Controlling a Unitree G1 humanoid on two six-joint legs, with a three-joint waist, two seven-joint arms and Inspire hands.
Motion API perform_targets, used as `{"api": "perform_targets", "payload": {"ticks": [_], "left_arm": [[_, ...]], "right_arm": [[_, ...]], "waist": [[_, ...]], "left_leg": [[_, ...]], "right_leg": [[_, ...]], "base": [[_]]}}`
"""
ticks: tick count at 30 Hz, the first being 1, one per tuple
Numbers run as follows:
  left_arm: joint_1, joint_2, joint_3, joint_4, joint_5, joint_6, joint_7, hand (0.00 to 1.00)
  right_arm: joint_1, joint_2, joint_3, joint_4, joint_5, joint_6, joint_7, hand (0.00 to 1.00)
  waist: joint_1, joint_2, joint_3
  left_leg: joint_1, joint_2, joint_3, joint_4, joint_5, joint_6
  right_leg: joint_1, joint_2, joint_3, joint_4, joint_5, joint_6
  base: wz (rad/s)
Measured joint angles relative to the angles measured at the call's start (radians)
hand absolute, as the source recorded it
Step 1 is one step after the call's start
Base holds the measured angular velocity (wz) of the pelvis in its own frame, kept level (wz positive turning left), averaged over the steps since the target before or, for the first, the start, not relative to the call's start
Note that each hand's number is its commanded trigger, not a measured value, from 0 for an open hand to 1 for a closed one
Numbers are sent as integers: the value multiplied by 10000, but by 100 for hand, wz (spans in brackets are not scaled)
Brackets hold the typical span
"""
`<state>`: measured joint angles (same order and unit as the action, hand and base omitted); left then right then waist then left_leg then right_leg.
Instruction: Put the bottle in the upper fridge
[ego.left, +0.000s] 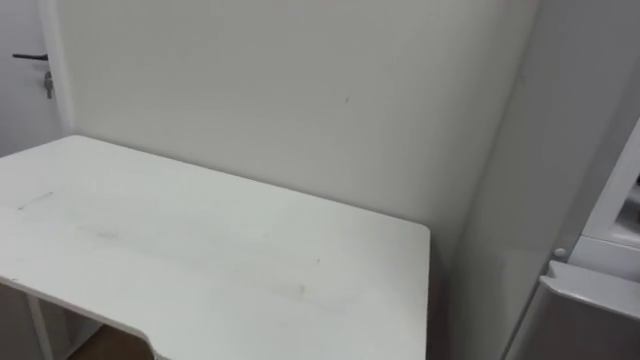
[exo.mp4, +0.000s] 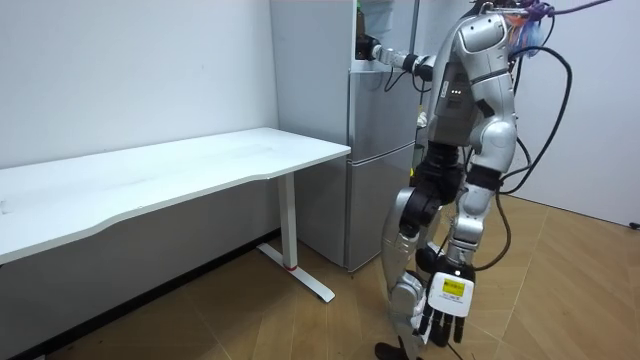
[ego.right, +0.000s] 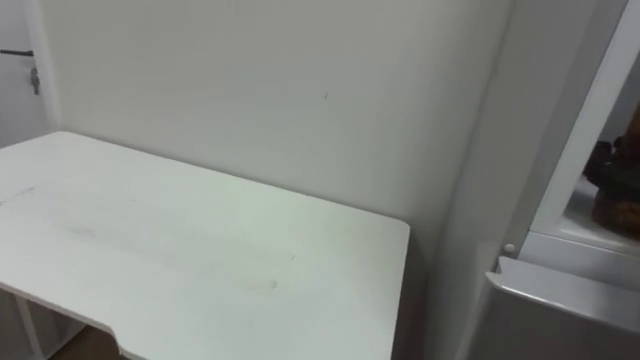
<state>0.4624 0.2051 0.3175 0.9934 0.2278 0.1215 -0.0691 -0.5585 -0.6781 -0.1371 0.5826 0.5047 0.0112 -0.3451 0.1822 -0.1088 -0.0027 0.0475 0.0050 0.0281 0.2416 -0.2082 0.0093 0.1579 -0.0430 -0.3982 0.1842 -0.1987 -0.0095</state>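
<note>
I stand beside the grey fridge (exo.mp4: 380, 160), facing the wall between it and the table. My right arm reaches into the open upper compartment (ego.right: 585, 225), where my dark right hand (ego.right: 612, 160) (exo.mp4: 366, 47) shows at the view's right edge. Just below it sits a brown shape (ego.right: 616, 212) that may be the bottle. Whether the fingers hold it is hidden. My left hand (exo.mp4: 445, 310) hangs by my leg with relaxed fingers and nothing in it. The lower fridge door (ego.right: 560, 300) is closed.
A white table (ego.left: 200, 250) (exo.mp4: 180, 170) stands against the wall to my left, its right end close to the fridge's side (ego.left: 520, 200). A door with a dark handle (ego.left: 30, 57) is at the far left. Wooden floor (exo.mp4: 560, 290) lies behind me.
</note>
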Motion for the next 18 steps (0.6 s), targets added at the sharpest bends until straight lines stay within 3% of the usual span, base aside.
{"api": "perform_targets", "payload": {"ticks": [3,8,12,14,18], "left_arm": [[0,70,-2,15,5,4,0,0],[7,172,0,67,-1,15,0,0],[-47,230,-1,30,2,11,1,0],[-45,294,-1,27,2,26,1,0],[-46,429,-1,7,2,25,1,0]], "right_arm": [[0,-34,58,432,-191,-414,2,0],[-2,-85,49,792,-478,-793,-9,0],[-7,-182,119,886,-443,-900,-5,0],[-17,-216,145,1061,-465,-1013,7,0],[-28,-224,190,1161,-501,-1048,16,0]], "waist": [[157,41,10],[233,175,7],[412,239,-17],[425,228,-20],[427,223,-20]], "left_leg": [[-42,2,-37,105,-5,4],[-191,19,-85,295,-31,23],[-277,15,-45,329,-6,0],[-276,1,-29,334,2,-7],[-214,-9,-25,340,8,-4]], "right_leg": [[11,-9,-43,4,1,-2],[-20,-59,-106,7,6,-8],[-125,-45,-108,-155,-66,30],[-115,-43,-152,-162,7,-89],[-30,-42,-168,-179,8,-88]], "base": [[3],[7],[-1],[0],[0]]}}
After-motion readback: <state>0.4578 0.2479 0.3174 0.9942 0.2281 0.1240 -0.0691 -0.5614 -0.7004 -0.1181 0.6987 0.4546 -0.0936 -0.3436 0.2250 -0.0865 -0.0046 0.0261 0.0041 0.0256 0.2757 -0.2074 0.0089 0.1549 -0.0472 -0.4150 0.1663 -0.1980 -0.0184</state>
